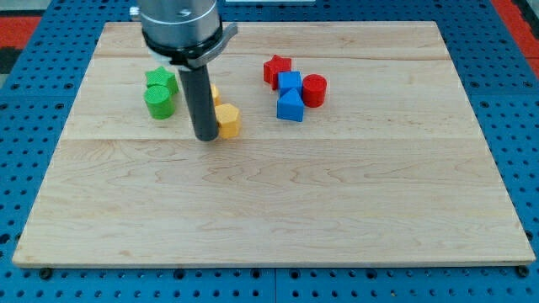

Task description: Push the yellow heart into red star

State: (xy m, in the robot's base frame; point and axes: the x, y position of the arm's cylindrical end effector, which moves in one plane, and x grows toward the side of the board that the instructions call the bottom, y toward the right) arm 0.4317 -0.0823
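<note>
- Nearest, on the wooden surface [269, 210]: my tip [206, 137], toward the view's bottom-left of the red star [276, 69] and well apart from it.
- No grasping tool here, only a plain rod: nothing to open or close, nothing held.
- On the star's side of my tip, touching or nearly so: a yellow block [228, 120], a hexagon by its shape, not the heart. Tip placed behind it, so a push toward the view's upper right drives it at the star.
- Farther back, mostly hidden by the rod: a second yellow block [215, 91], shape impossible to tell.
- Crowded just below and right of the star: lower blue block [290, 107], upper blue block [290, 82], red cylinder [314, 90]; likely in the way of a low approach.
- Far to the star's left: front green block [159, 103], back green block [160, 81].
</note>
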